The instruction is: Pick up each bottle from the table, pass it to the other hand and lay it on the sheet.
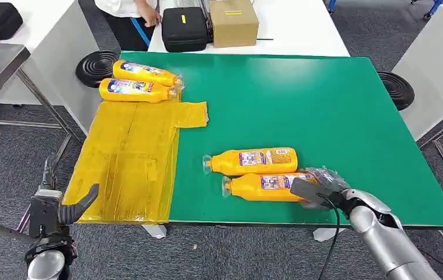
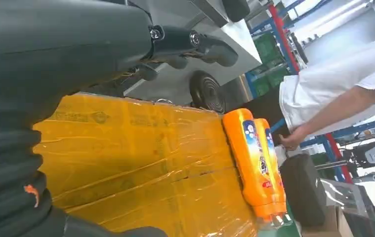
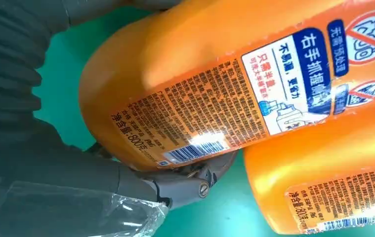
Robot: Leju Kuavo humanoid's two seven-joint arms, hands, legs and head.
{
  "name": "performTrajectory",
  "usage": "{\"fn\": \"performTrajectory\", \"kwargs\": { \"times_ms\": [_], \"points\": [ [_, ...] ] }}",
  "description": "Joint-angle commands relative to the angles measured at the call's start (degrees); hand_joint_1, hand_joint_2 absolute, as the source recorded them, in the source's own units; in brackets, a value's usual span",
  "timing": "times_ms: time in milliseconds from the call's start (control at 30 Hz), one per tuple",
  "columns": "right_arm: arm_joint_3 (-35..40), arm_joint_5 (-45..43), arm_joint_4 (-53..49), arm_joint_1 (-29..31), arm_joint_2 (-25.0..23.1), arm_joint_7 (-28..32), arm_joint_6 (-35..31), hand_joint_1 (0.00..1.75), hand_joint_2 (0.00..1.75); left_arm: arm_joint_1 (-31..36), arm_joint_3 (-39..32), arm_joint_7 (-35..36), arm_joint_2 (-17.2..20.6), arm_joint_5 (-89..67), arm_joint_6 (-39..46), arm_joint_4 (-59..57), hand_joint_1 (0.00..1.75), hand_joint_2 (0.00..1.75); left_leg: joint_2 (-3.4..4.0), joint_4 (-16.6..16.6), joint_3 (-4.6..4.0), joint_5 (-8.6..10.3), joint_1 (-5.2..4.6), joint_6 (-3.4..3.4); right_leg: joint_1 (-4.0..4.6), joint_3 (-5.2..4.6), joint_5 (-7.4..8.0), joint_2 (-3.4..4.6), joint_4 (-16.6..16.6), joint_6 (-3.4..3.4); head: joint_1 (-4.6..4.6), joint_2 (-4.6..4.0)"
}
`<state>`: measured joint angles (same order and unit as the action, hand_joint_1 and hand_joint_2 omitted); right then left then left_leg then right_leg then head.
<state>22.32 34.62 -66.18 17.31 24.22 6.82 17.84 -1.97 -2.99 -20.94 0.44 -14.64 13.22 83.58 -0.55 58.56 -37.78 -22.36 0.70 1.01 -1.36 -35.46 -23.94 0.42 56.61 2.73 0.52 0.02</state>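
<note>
Down at the near edge of the green table point(image 1: 347, 105), the right robot hand point(image 1: 318, 188) is at the base of the nearest orange bottle point(image 1: 262, 187), which lies on its side close to that edge with its clear cap pointing toward the yellow sheet point(image 1: 128, 166). From the right wrist camera, the thick thumb point(image 3: 195, 180) is tucked under that bottle's base right by the barcode and the bottle's body point(image 3: 215, 84) is pressed up against the palm, so the robot hand is gripping it while it lies on the green surface. Just behind it, touching along its side, a second orange bottle point(image 1: 254, 160) lies parallel, cap the same way. Over at the near left corner, off the table's edge, the left robot hand point(image 1: 61, 211) hangs with fingers spread and nothing in it; its wrist view looks out past dark fingers point(image 2: 195, 42) across the crinkled sheet. That sheet covers the table's left side, running from the near edge toward the far left corner. At its far end two more orange bottles point(image 1: 140, 81) lie side by side, touching. Beyond the far edge, a white table carries a black case point(image 1: 184, 29) and a cardboard box point(image 1: 233, 22), and a person in a white top point(image 2: 333, 79) stands at it.
</note>
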Motion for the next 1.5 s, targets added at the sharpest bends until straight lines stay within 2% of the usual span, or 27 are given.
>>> {"fn": "performTrajectory", "kwargs": {
  "times_ms": [33, 67, 133, 200, 233, 300, 433, 467, 533, 600, 900, 1100, 1200, 1233, 1300, 1367, 1500],
  "points": [
    [0.9, -1.8, -0.5, -2.2, -1.1, 1.9, -0.2, 1.75, 1.75, 0.4, -0.5, 0.2, 0.0, 0.2, -0.2, -1.3, 0.0, 1.75, 0.0, -0.1, 0.29, -0.1, 0.06, -0.03, 0.09, 0.33, -0.1, -0.07, -0.1, -0.15, 0.02, 0.0],
    [0.9, -1.8, -0.5, -2.2, -1.1, 1.9, -0.2, 1.75, 1.75, 0.4, -0.5, 0.2, 0.0, 0.2, -0.2, -1.3, 0.0, 1.75, 0.0, -0.1, 0.2, -0.06, 0.03, -0.02, 0.05, 0.22, -0.06, -0.05, -0.1, -0.11, 0.0, 0.0],
    [-1.5, -4.9, -3.3, -3.9, -2.9, 5.6, -1.4, 1.75, 1.75, 0.5, -0.5, -0.2, 0.1, 0.4, -0.5, -1.3, 0.0, 1.75, 0.03, -0.1, 0.28, -0.1, 0.04, -0.03, 0.08, 0.31, -0.08, -0.04, -0.1, -0.15, 0.02, 0.0],
    [-3.2, -7.9, -6.9, -6.7, -5.7, 9.0, -1.6, 1.75, 1.75, 1.2, -0.4, -0.7, 0.3, 0.9, -0.9, -2.1, 0.0, 1.75, 0.02, 0.0, 0.13, -0.04, 0.04, -0.03, 0.06, 0.14, -0.03, -0.02, -0.1, -0.09, 0.02, 0.0],
    [-3.8, -8.7, -8.8, -8.1, -7.0, 10.5, -1.6, 1.75, 1.75, 1.5, -0.2, -1.0, 0.2, 1.0, -1.1, -2.5, 0.0, 1.75, 0.01, -0.1, 0.31, -0.1, 0.08, -0.06, 0.11, 0.34, -0.09, -0.06, -0.1, -0.18, 0.0, 0.0],
    [-4.8, -9.0, -11.4, -10.5, -10.3, 11.2, -1.8, 1.75, 1.75, 2.1, 0.1, -1.2, -0.1, 1.0, -1.0, -3.2, 0.0, 1.75, -0.01, -0.1, 0.39, -0.13, 0.1, -0.08, 0.14, 0.42, -0.13, -0.09, -0.1, -0.22, -0.02, 0.0],
    [-6.1, -10.1, -11.4, -10.2, -14.7, 13.2, -2.2, 1.75, 1.75, 2.9, 0.7, -1.2, -0.6, 1.0, -1.0, -3.1, 0.0, 1.75, 0.01, -0.1, 0.21, -0.1, 0.06, -0.06, 0.1, 0.22, -0.1, -0.04, -0.1, -0.16, 0.04, 0.0],
    [-6.1, -10.1, -11.4, -10.2, -14.7, 13.2, -2.2, 1.75, 1.75, 2.9, 0.7, -1.2, -0.6, 1.0, -1.0, -3.1, 0.0, 1.75, 0.12, -0.1, 0.38, -0.18, 0.1, -0.07, 0.14, 0.37, -0.15, 0.02, -0.1, -0.22, 0.0, 0.0],
    [-6.1, -10.1, -11.4, -10.2, -14.7, 13.2, -2.2, 1.75, 1.75, 2.9, 0.7, -1.2, -0.6, 1.0, -1.0, -3.1, 0.0, 1.75, 0.03, 0.0, -0.01, -0.04, 0.08, -0.05, 0.08, -0.02, -0.04, -0.02, 0.0, -0.1, 0.02, 0.0],
    [-6.3, -10.2, -11.3, -10.2, -14.5, 13.3, -2.1, 1.75, 1.75, 3.0, 0.7, -1.2, -0.6, 1.0, -1.0, -3.0, 0.0, 1.75, 0.03, 0.0, 0.21, -0.14, 0.1, -0.07, 0.12, 0.21, -0.14, -0.06, -0.1, -0.18, 0.02, 0.0],
    [-6.3, -10.2, -11.3, -10.2, -14.5, 13.3, -2.1, 1.75, 1.75, 3.0, 0.7, -1.2, -0.6, 1.0, -1.0, -3.0, 0.0, 1.75, -0.02, 0.0, 0.06, -0.05, -0.01, -0.05, 0.01, 0.05, -0.08, -0.06, 0.0, -0.11, 0.0, 0.0],
    [-8.9, -12.4, -8.0, -9.6, -18.3, 16.2, -1.5, 1.75, 1.75, 4.8, 0.3, -2.0, -1.0, 3.0, -0.5, -4.9, 0.0, 1.75, 0.01, -0.1, 0.29, -0.13, 0.04, -0.08, 0.08, 0.29, -0.14, -0.08, -0.1, -0.21, 0.0, 0.0],
    [-11.1, -14.8, -6.7, -9.5, -21.6, 17.3, -2.5, 1.75, 1.75, 5.4, -3.6, -6.0, -3.3, 12.5, 0.1, -4.2, 0.0, 1.75, 0.01, -0.1, 0.23, -0.11, 0.05, -0.07, 0.08, 0.23, -0.11, -0.07, -0.1, -0.17, 0.0, 0.0],
    [-11.2, -15.1, -6.6, -9.2, -22.3, 17.4, -2.8, 1.75, 1.75, 5.6, -4.2, -6.0, -3.5, 14.7, -0.4, -3.8, 0.0, 1.75, 0.01, -0.1, 0.13, -0.07, 0.03, -0.06, 0.05, 0.12, -0.08, -0.04, -0.1, -0.13, 0.0, 0.0],
    [-13.1, -15.2, -6.6, -8.5, -25.2, 18.4, -7.2, 1.75, 1.75, 4.7, -4.8, -2.6, -3.5, 28.9, -10.3, -3.1, 0.0, 1.75, 0.08, -0.1, 0.17, -0.1, 0.05, -0.06, 0.08, 0.15, -0.08, 0.01, -0.1, -0.16, 0.02, 0.0],
    [-13.7, -15.8, -6.6, -8.8, -27.4, 19.3, -9.9, 1.75, 1.75, 3.7, -4.1, -0.8, -3.0, 36.1, -17.3, -4.7, 0.0, 1.75, 0.15, 0.0, 0.24, -0.14, 0.05, -0.07, 0.08, 0.2, -0.1, 0.06, -0.1, -0.18, 0.0, 0.0],
    [-13.9, -16.2, -6.6, -9.1, -28.2, 19.8, -10.3, 1.75, 1.75, 3.7, -3.7, -1.0, -3.0, 37.1, -18.5, -5.7, 0.0, 1.75, 0.11, -0.1, 0.17, -0.1, 0.05, -0.07, 0.07, 0.15, -0.08, 0.05, -0.1, -0.15, 0.0, 0.0]
  ]
}}
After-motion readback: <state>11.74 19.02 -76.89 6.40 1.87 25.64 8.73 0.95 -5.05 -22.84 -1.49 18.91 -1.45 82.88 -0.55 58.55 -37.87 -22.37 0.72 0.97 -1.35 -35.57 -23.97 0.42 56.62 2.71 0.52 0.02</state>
